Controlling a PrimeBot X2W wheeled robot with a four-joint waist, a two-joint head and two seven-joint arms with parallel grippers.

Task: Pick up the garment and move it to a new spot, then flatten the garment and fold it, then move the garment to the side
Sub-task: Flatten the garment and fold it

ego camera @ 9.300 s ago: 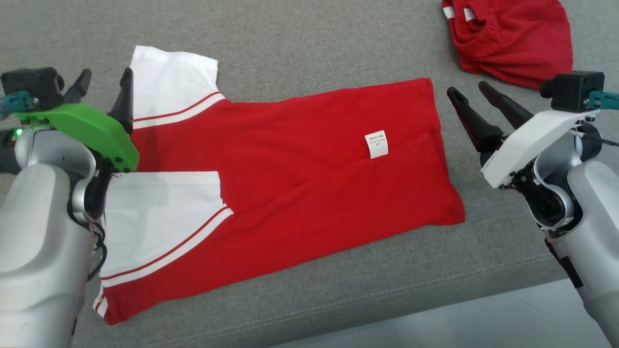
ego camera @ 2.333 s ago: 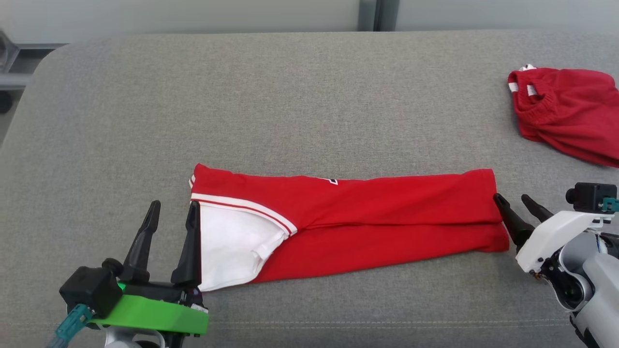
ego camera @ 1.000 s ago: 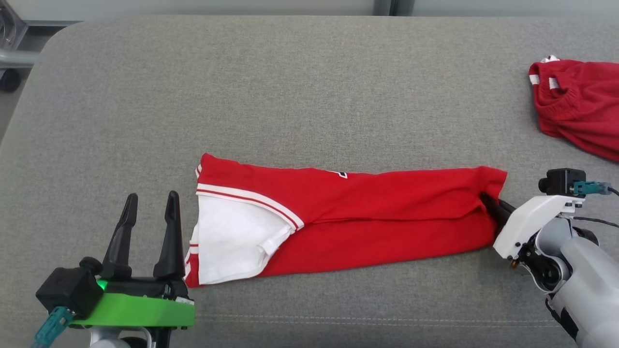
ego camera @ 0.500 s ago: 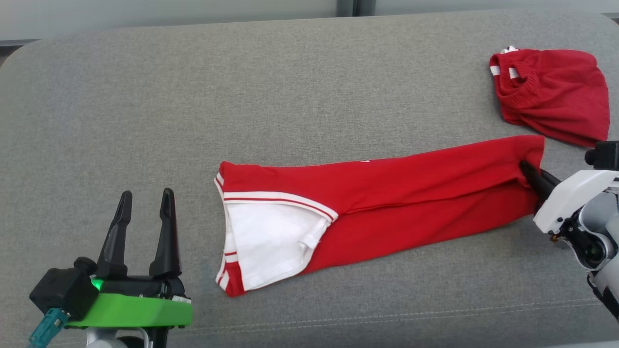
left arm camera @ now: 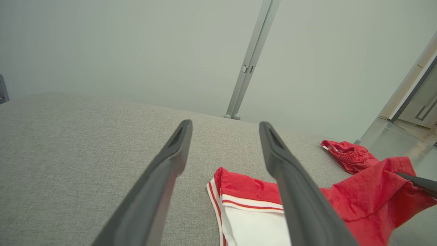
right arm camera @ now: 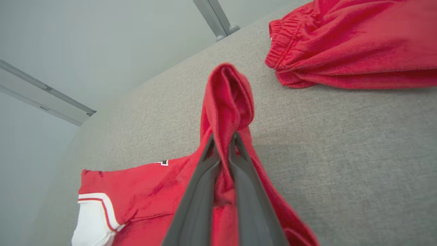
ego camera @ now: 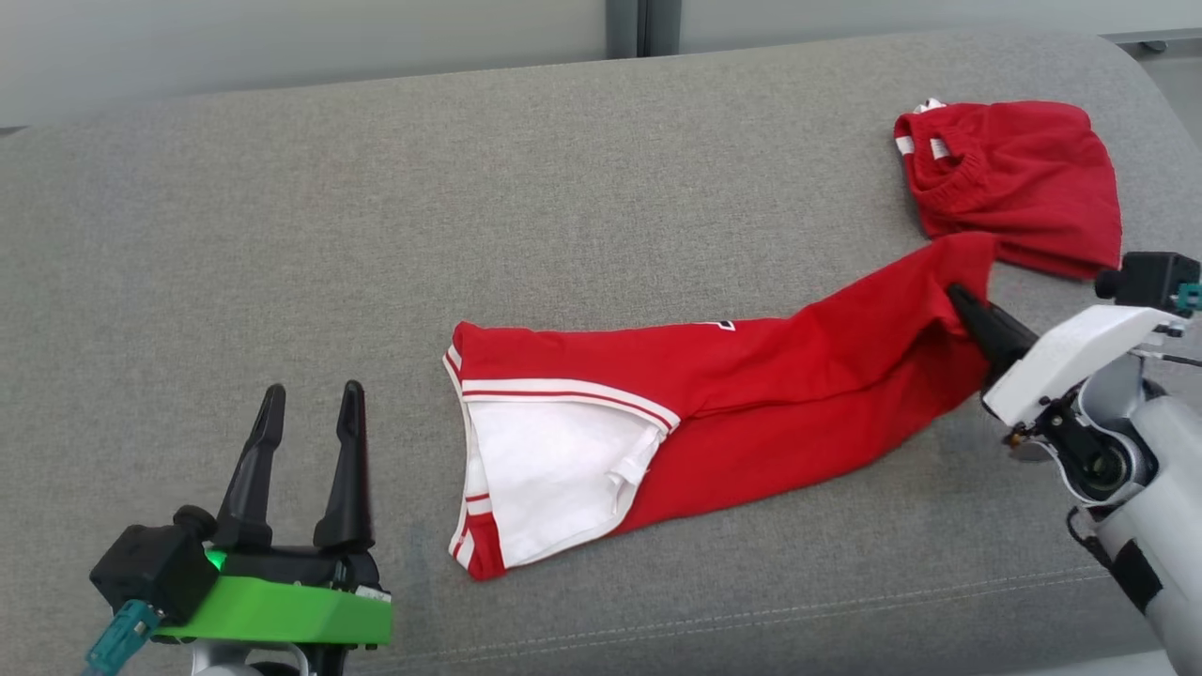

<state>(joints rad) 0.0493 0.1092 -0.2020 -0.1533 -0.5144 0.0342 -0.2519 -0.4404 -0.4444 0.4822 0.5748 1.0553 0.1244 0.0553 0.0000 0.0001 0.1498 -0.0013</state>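
Head view: garment (ego camera: pixel 751 394) pinched in right end effector (ego camera: pixel 954 294), now nearer red shorts (ego camera: pixel 1019 178); left end effector (ego camera: pixel 312 398) spread.

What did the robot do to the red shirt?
The right gripper shut its fingers on the plain end of the folded red-and-white shirt, lifted it and dragged it toward the crumpled red shorts. The left gripper stayed open and empty; the shorts stayed put.

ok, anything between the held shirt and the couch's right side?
Yes: a second red garment lies just beyond the shirt end that the right gripper pinches. The right wrist view shows bare cushion between them.
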